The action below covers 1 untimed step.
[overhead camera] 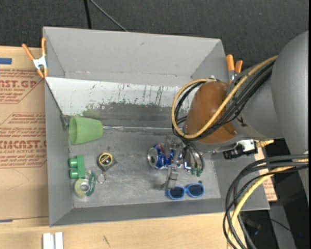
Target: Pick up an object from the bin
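**Though my hand (179, 162) is low in the bin (135, 51), no grasp shows**

It hangs near the right wall, touching or just above a small blue-and-silver thing (159, 157), with blue sunglasses (185, 191) just beside it at the front edge. Open or closed, I cannot tell. I judge this the reaching step; next I must close squarely on one item and lift.

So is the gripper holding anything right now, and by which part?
Cannot tell. The gripper is down at a small blue thing near the blue sunglasses, but the contact is hidden.
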{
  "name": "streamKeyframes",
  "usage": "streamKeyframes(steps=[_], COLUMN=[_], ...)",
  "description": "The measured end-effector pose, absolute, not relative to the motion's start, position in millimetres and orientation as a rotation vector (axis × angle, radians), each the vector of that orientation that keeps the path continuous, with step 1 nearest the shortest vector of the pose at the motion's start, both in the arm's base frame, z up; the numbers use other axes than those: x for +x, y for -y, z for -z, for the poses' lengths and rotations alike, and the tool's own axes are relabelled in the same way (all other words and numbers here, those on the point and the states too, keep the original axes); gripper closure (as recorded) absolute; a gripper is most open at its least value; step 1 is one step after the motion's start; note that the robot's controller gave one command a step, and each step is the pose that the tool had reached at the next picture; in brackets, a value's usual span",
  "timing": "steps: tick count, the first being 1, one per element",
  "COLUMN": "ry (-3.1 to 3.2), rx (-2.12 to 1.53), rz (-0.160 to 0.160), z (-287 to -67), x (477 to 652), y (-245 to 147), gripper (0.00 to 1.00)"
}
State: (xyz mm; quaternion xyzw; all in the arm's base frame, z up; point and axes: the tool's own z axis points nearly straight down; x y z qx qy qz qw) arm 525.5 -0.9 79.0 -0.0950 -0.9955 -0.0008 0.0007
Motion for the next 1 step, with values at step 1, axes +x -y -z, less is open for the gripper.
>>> streamKeyframes(steps=[1], ry=[3.130], rx=[-0.300], rz=[0.001], z=[-82.2], x=[526.6], y=[2.5], gripper=[1.00])
